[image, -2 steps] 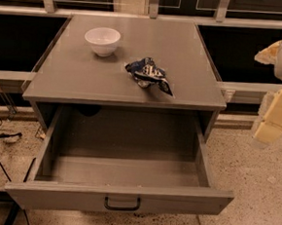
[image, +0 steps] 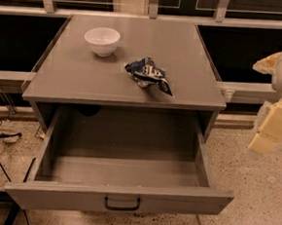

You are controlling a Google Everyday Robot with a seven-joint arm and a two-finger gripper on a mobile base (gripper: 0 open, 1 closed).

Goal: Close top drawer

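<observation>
The gripper, cream and blocky, is cut off by the right edge, well apart from the cabinet; it is wide open. The top drawer, a deep grey metal box with a black wire handle, is pulled far out beneath the smooth top, its back shadowed. A round white bowl and a crumpled packet are set there.
</observation>
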